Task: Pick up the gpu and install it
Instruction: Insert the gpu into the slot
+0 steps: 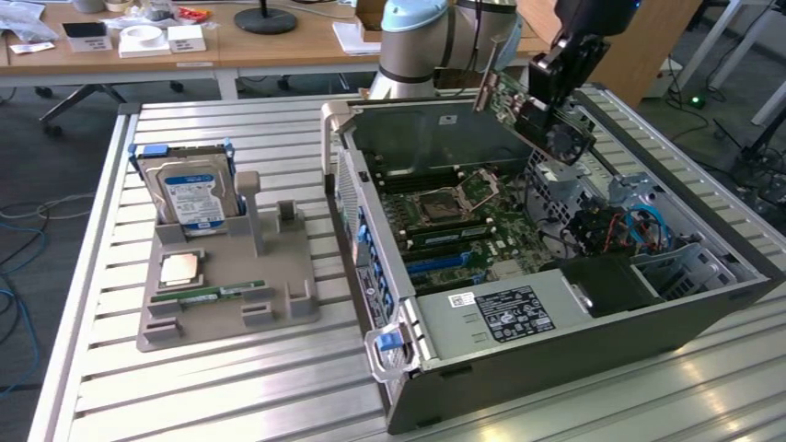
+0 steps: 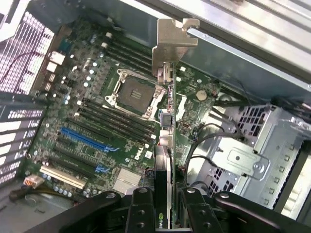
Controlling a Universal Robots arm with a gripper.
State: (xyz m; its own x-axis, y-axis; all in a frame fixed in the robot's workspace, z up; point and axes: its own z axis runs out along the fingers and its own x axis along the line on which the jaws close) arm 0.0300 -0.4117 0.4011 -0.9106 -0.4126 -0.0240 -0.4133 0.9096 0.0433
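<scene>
A: Slatted metal bench (image 1: 246,387). At the exterior view's left, a grey holder (image 1: 221,308) with the hard drive (image 1: 187,193); centre, the open computer case (image 1: 553,354). The gpu (image 1: 540,120)?

B: Further right, tilted above the case, pinched opposite its bracket (image 2: 172,41) by narrowly set fingers (image 2: 141,211).

A: Risk?

B: Probably misalignment: tilted so, the bracket may catch the case wall or the card miss its motherboard (image 1: 455,216) slot. The arm (image 1: 418,37) reaches over from the case's far side, wrist pitched downward.

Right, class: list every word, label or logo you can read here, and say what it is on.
"DELL": white, on the motherboard.
Green eye logo, no words: on the graphics card.
Hard drive label: too small to read.
Black sticker inside the computer case: too small to read.
</scene>
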